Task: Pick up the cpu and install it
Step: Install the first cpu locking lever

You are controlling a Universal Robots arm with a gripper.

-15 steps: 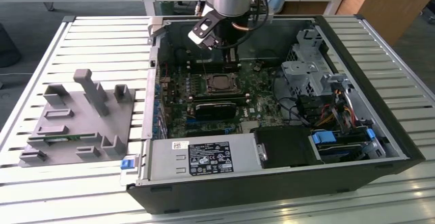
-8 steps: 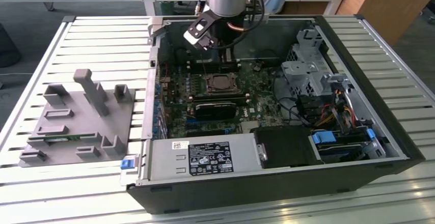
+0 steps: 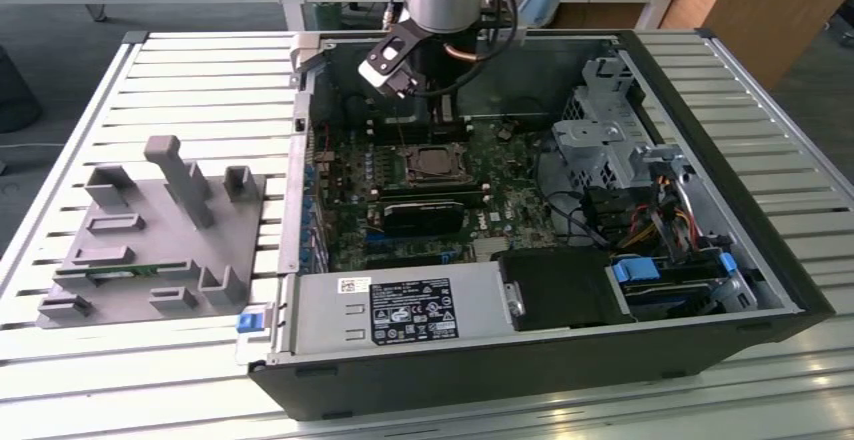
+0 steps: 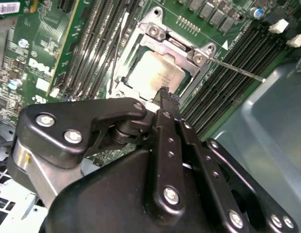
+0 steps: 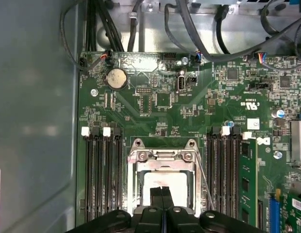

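The cpu (image 4: 153,75) lies flat in the motherboard socket, silvery top up, inside the socket's metal frame (image 5: 162,156). It sits mid-board inside the open computer case (image 3: 747,260) in the exterior view, where the cpu (image 3: 430,163) is small. My gripper (image 4: 165,92) hangs just above the cpu's near edge, fingers pressed together with nothing between them. In the first wrist view the gripper (image 5: 161,190) covers part of the cpu (image 5: 181,184). A thin socket lever (image 4: 238,70) sticks out beside the frame.
Empty memory slots flank the socket, and one green memory stick (image 5: 245,179) stands in a slot. A black block (image 3: 427,215) sits beside the socket. The case wall (image 5: 34,121), cables (image 5: 199,34), drive cage (image 3: 607,140) and power supply (image 3: 400,310) surround the board. A grey fixture (image 3: 147,230) stands outside.
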